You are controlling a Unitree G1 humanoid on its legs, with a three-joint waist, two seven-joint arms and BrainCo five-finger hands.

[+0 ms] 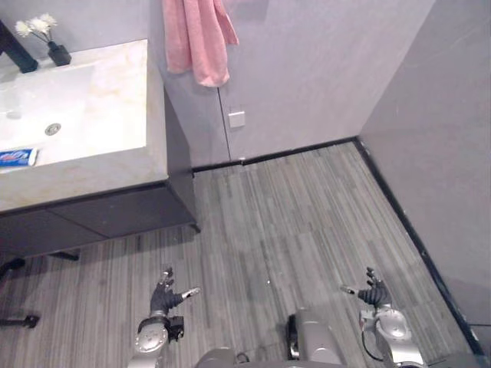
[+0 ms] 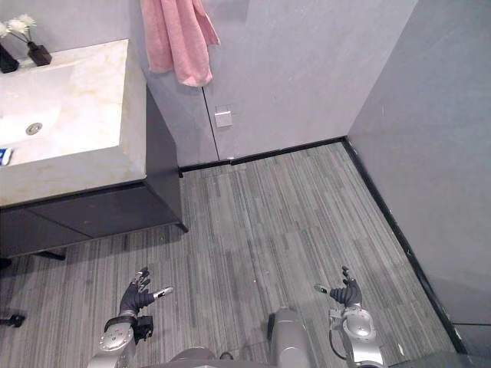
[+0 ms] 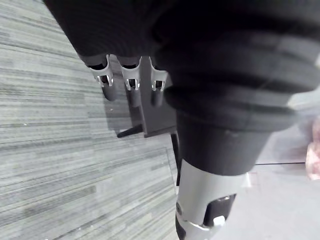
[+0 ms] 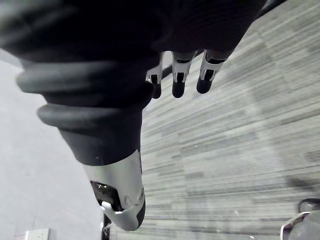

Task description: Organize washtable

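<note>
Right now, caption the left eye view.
Open left hand and right hand over floor; washtable, toothpaste tube and vase far left.

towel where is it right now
The pink towel hangs on the wall at the top of the left eye view, just right of the washtable and above a white wall socket.
</note>
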